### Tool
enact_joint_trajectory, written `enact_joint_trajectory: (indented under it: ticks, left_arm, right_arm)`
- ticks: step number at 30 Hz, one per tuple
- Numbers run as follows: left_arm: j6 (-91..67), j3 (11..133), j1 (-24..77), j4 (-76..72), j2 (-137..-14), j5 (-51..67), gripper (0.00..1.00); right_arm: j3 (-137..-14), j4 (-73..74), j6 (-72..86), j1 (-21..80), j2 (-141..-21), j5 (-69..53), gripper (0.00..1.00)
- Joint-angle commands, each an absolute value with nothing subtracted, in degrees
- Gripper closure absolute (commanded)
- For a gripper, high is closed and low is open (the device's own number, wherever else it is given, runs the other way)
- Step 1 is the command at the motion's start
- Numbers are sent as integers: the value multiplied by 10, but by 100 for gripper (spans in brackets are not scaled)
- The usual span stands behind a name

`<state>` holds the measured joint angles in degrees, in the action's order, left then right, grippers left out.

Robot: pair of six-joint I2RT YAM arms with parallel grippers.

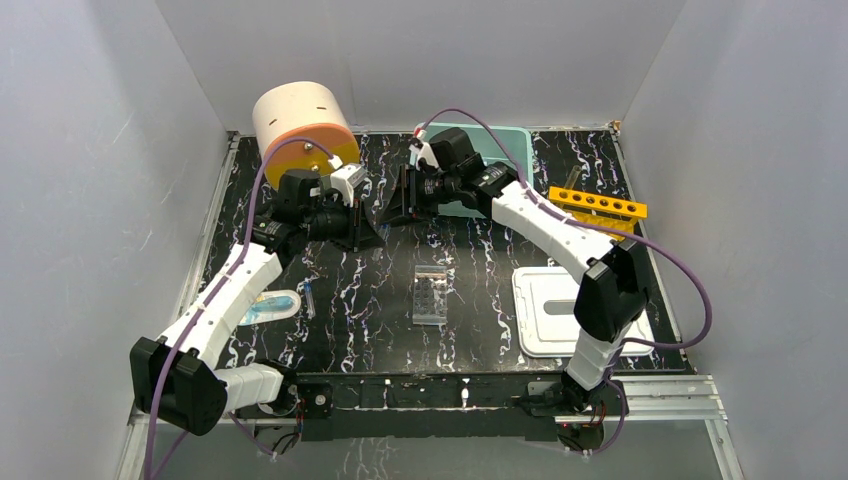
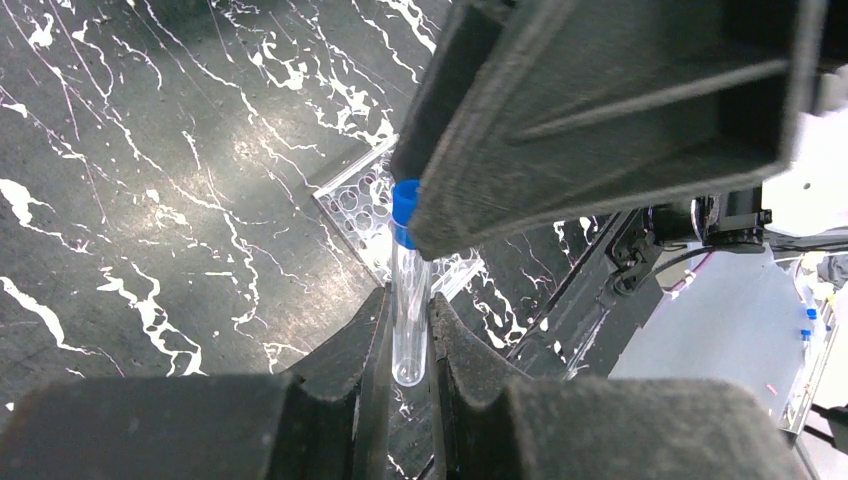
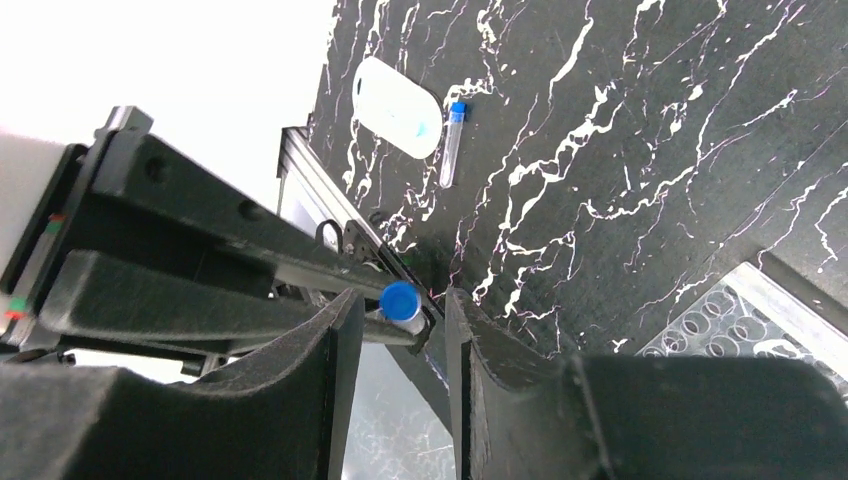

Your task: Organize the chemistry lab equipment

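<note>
Handover above tabletop point(image 1: 350, 290): left claw point(image 2: 410, 312) grips blue-capped tube point(image 2: 410, 270), right claw point(image 3: 402, 305) open, straddling cap point(image 3: 400, 297). Next move likely needs right closing firmly before left lets go.

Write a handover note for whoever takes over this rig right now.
Left pincer: shut on a blue-capped tube, above the table.
Right pincer: open, fingers astride that tube's cap; the pass is not done.
Second tube lies on the table beside a clear pouch; well plate mid-table.
To do: finish the pass, then put away both tubes, plate, pouch.
</note>
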<state>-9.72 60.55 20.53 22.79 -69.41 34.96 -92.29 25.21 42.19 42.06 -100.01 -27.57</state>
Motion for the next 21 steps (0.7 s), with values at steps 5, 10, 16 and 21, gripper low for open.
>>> enact_joint_trajectory:
  ticks: [5, 10, 16, 21]
  left_arm:
    - [-72, 634, 208, 236, -681, 375, 92]
    - [-69, 634, 208, 239, -683, 369, 92]
    - [-63, 636, 208, 245, -686, 351, 92]
    - [-72, 638, 209, 247, -687, 336, 74]
  right_arm:
    - [-973, 264, 407, 417, -1025, -303, 55]
    - [-979, 257, 410, 417, -1026, -325, 65]
    - [-976, 253, 416, 416, -1024, -346, 80]
    - [-971, 256, 404, 416, -1013, -323, 82]
